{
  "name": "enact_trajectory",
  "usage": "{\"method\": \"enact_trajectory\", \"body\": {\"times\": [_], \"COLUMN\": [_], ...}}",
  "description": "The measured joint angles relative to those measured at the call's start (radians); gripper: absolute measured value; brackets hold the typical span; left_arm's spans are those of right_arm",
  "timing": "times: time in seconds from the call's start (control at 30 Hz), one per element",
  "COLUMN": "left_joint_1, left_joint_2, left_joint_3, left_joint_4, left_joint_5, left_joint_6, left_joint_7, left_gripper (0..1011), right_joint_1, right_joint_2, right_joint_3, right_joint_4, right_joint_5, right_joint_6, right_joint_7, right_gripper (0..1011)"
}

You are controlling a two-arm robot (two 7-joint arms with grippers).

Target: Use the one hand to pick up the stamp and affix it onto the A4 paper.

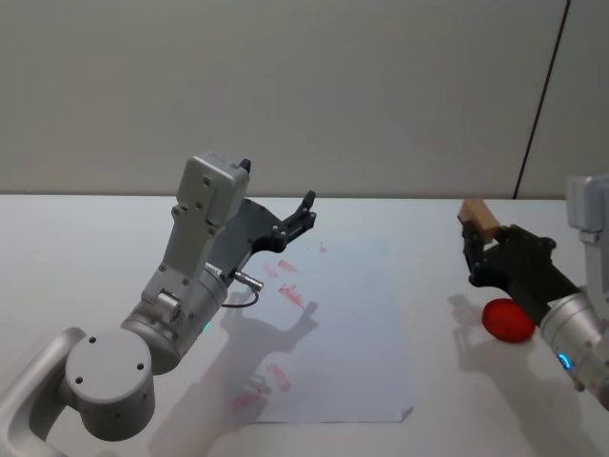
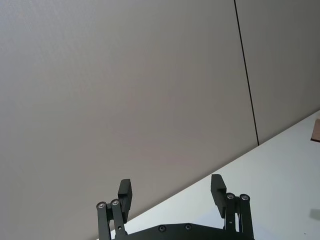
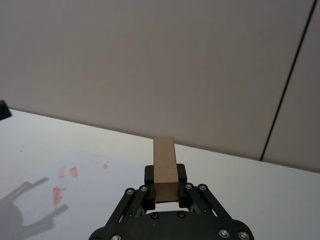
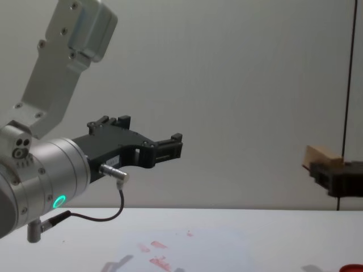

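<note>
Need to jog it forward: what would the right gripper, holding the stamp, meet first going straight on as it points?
Likely nothing near: the right gripper, shut on the stamp, aims over the table toward the back wall; depth is unclear.

The A4 paper (image 1: 352, 333) lies flat at the middle of the tabletop (image 1: 95, 248). The left gripper (image 1: 304, 213) hangs above the sheet's far corner at 11 o'clock. At the sheet's 2 o'clock, beyond its edge, the right gripper (image 1: 479, 249) holds the stamp (image 1: 479, 217) aloft between its fingers — a small domed object (image 1: 507, 321) sits on the tabletop at 3 o'clock.
</note>
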Motion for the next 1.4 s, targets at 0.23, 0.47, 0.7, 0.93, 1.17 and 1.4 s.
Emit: {"method": "enact_trajectory", "body": {"times": [0.23, 0.47, 0.7, 0.93, 1.17, 1.4], "left_joint_1": [0.000, 0.000, 0.000, 0.000, 0.000, 0.000], "left_joint_2": [0.000, 0.000, 0.000, 0.000, 0.000, 0.000], "left_joint_3": [0.000, 0.000, 0.000, 0.000, 0.000, 0.000], "left_joint_4": [0.000, 0.000, 0.000, 0.000, 0.000, 0.000], "left_joint_5": [0.000, 0.000, 0.000, 0.000, 0.000, 0.000], "left_joint_6": [0.000, 0.000, 0.000, 0.000, 0.000, 0.000], "left_joint_7": [0.000, 0.000, 0.000, 0.000, 0.000, 0.000], "left_gripper": [1003, 1003, 1003, 1003, 1003, 1003], "right_joint_1": [0.007, 0.019, 0.039, 0.065, 0.084, 0.090], "right_joint_2": [0.000, -0.006, -0.020, -0.036, -0.051, -0.060], "right_joint_3": [-0.014, -0.038, -0.070, -0.108, -0.136, -0.153], "right_joint_4": [-0.010, 0.007, 0.056, 0.125, 0.195, 0.243], "right_joint_5": [-0.005, -0.028, -0.083, -0.177, -0.259, -0.295], "right_joint_6": [0.004, 0.030, 0.065, 0.093, 0.100, 0.103], "right_joint_7": [0.084, 0.173, 0.261, 0.335, 0.366, 0.370], "right_gripper": [221, 220, 221, 221, 220, 221]}}
